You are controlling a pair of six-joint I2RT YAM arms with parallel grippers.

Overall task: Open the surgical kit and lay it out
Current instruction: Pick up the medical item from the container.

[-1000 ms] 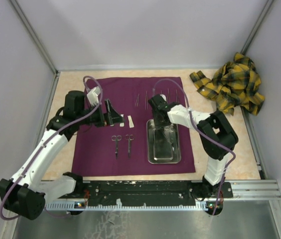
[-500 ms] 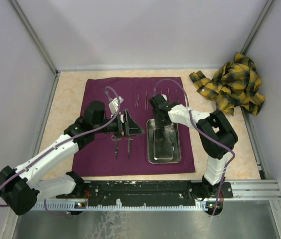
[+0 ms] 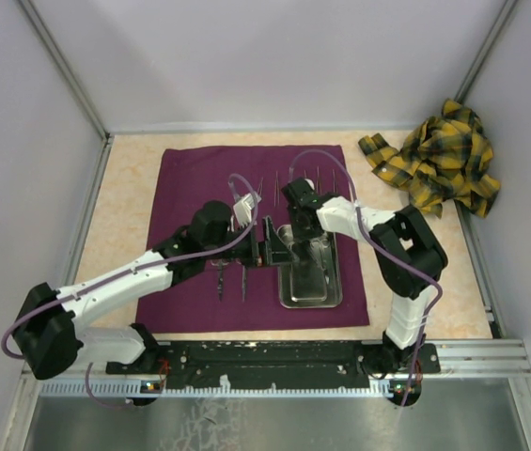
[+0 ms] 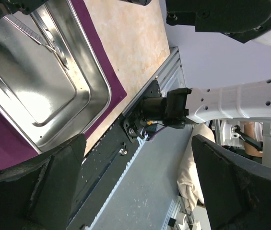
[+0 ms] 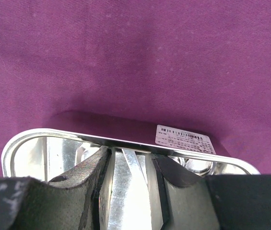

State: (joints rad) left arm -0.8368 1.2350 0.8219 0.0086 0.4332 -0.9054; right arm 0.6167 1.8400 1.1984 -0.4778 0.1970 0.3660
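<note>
Kit: purple cloth (image 3: pixel 190 178) lies spread flat on the surface (image 3: pixel 124 188); steel tray (image 3: pixel 317 287) sits on its near right part, scissors (image 3: pixel 243 282) just left of the tray, thin instruments (image 3: pixel 270 188) in a row beyond it.
Right hand (image 5: pixel 128 163): tips are down inside the tray's far end, fingers either side of a flat metal instrument (image 4: pixel 41 40); I cannot tell whether the pads press on it.
Left hand (image 3: pixel 279 246): wide open, nothing between its fingers, at the tray's left rim.
Key relation: the instrument runs roughly along the tray's long axis, near to far, right under the right hand, so that arm is nearer.
Likely step: lifting it out onto the cloth.
</note>
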